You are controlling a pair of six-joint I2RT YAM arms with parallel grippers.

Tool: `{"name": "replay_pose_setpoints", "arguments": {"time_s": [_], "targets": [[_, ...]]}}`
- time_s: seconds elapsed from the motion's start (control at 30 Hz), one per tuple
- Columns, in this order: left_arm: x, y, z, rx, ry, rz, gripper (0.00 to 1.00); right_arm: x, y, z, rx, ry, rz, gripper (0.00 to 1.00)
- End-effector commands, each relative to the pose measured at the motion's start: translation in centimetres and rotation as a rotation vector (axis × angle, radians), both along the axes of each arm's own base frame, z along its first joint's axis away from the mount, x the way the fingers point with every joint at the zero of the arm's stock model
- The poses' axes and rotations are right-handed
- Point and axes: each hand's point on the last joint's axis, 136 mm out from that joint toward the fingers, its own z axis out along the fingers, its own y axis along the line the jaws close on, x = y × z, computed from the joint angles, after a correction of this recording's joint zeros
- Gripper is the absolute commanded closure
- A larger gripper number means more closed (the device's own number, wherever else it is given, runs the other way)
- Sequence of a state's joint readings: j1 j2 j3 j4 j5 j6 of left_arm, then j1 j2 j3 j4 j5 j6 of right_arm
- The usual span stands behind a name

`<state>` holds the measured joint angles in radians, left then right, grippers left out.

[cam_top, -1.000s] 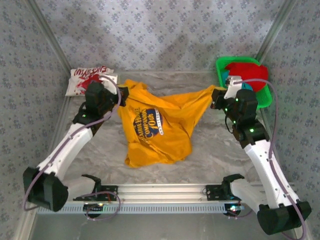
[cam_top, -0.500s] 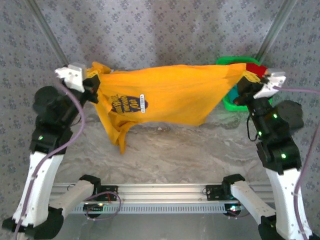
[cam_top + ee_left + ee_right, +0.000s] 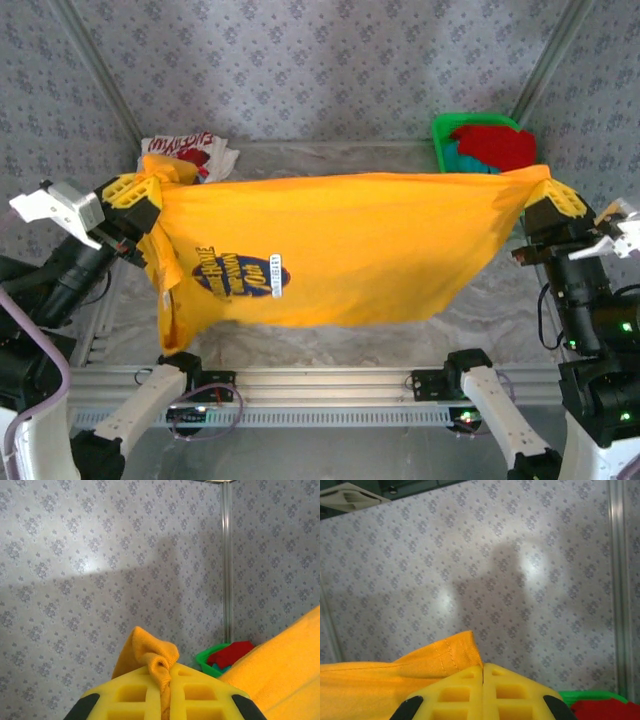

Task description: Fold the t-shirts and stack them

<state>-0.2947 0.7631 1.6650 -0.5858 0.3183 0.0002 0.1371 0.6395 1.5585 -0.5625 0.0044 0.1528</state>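
Yellow-orange t-shirt [image 3: 340,250] hangs stretched wide above the tabletop [image 3: 500,310], blue print facing up and one side drooping at the left. The left gripper [image 3: 135,192] has its fingers [image 3: 132,695] clenched on a bunched corner, and the right gripper [image 3: 558,198] has its fingers [image 3: 455,695] pinching the opposite hem. This looks like the spreading step. Next, I'd say, it needs lowering flat and smooth. Farther back, a white t-shirt [image 3: 185,152] lies far left, and a red t-shirt [image 3: 495,145] sits in the green basket [image 3: 445,130].

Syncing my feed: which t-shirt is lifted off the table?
The yellow-orange t-shirt, stretched between the left gripper and right gripper. The white t-shirt lies at back left; the red t-shirt sits in the green basket.
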Motion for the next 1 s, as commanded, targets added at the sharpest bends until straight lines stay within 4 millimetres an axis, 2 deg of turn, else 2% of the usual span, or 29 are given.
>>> {"name": "replay_pose_setpoints", "arguments": {"time_s": [0.0,0.07,0.13,0.17,0.27,0.33,0.37,0.4,0.43,0.47,0.5,0.53,0.57,0.63,0.7,0.73,0.8,0.87,0.93,0.97], "targets": [[6.5,-1.1,-2.4,0.047,0.068,0.055,1.0,7.1,-0.4,-3.5,-0.013,0.185,-0.074,1.0],[11.0,-2.0,-4.9,0.109,0.1,0.084,1.0,11.8,0.2,-6.3,-0.014,0.269,-0.072,1.0],[15.9,-2.7,-8.4,0.156,0.145,0.125,1.0,16.5,0.4,-9.5,-0.016,0.341,-0.09,1.0],[18.5,-2.9,-10.1,0.169,0.167,0.143,1.0,19.1,0.5,-11.4,-0.019,0.376,-0.098,1.0],[26.4,-2.8,-14.9,0.149,0.262,0.166,1.0,26.3,-0.1,-15.4,-0.004,0.466,-0.135,1.0],[30.9,-2.9,-17.7,0.152,0.302,0.167,0.99,30.6,0.0,-18.0,0.003,0.519,-0.127,1.0],[33.2,-3.1,-19.5,0.172,0.318,0.173,0.9,32.8,0.0,-19.4,0.012,0.536,-0.132,1.0],[35.1,-3.2,-20.9,0.19,0.328,0.177,0.72,34.4,-0.1,-20.0,0.026,0.539,-0.135,1.0],[37.1,-3.4,-22.3,0.209,0.337,0.182,0.51,36.4,-0.1,-21.3,0.039,0.568,-0.127,0.97],[39.0,-3.3,-23.3,0.227,0.352,0.193,0.15,38.0,-0.2,-22.5,0.058,0.606,-0.126,0.83],[40.5,-3.0,-24.1,0.233,0.372,0.215,0.02,39.1,-0.4,-23.3,0.072,0.637,-0.134,0.72],[41.6,-2.7,-24.3,0.232,0.393,0.23,0.02,40.0,-0.7,-24.1,0.077,0.664,-0.142,0.66],[41.9,-2.5,-24.3,0.221,0.402,0.209,0.06,40.4,-0.8,-24.2,0.082,0.677,-0.148,0.61],[41.1,-1.7,-23.1,0.159,0.376,0.216,0.06,39.9,-1.0,-23.6,0.088,0.67,-0.164,0.53],[39.2,-0.7,-22.3,0.124,0.371,0.243,0.06,38.5,-1.1,-23.2,0.086,0.667,-0.171,0.48],[38.0,-0.3,-22.8,0.129,0.4,0.256,0.06,37.3,-1.0,-23.2,0.081,0.673,-0.173,0.46],[35.9,0.0,-25.2,0.125,0.515,0.263,0.06,35.0,-0.6,-23.8,0.08,0.693,-0.168,0.44],[33.3,-0.5,-29.8,0.152,0.671,0.263,0.05,32.5,0.5,-25.6,0.09,0.725,-0.137,0.44],[30.9,-1.0,-34.0,0.205,0.763,0.287,0.06,30.7,2.6,-28.5,0.093,0.769,-0.092,0.49],[29.8,-1.4,-36.2,0.243,0.795,0.289,0.06,30.0,4.0,-30.3,0.081,0.797,-0.059,0.55]]}}
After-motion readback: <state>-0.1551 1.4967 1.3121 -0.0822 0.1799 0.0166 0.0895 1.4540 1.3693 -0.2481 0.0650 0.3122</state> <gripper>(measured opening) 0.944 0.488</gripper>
